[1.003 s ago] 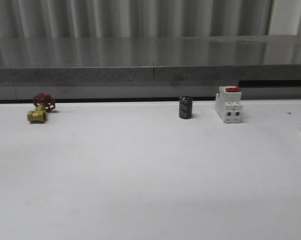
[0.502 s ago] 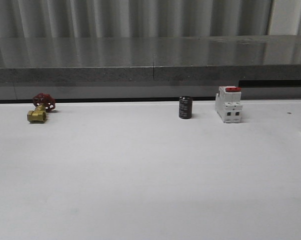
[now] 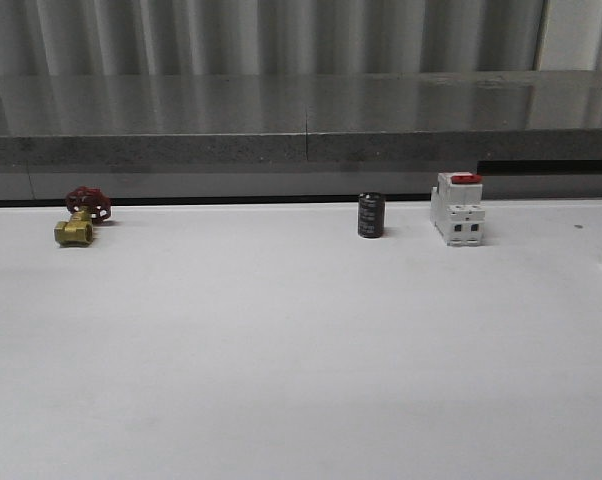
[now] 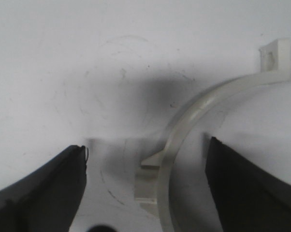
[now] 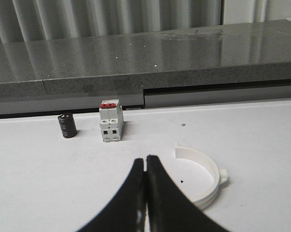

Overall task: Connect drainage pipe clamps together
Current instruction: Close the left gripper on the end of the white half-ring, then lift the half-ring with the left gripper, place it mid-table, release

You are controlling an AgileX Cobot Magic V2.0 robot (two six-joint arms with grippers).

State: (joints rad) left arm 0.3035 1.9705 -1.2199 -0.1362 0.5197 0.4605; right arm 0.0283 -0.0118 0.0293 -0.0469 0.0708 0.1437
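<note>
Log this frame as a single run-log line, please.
left gripper: open, straddling clamp half | right gripper: shut, empty, beside other clamp half | clamps: unjoined

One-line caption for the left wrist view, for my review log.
Left gripper, jaws open, straddling the arc of a white clamp half-ring lying flat on the white table.

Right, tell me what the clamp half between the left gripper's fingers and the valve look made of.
Clamp half: looks like off-white molded plastic, matte, with a thin wall and squared tabs. Valve: the body has a yellow, brass-like metal shine, and the handwheel is red, perhaps painted metal; it is too small to be sure.
</note>
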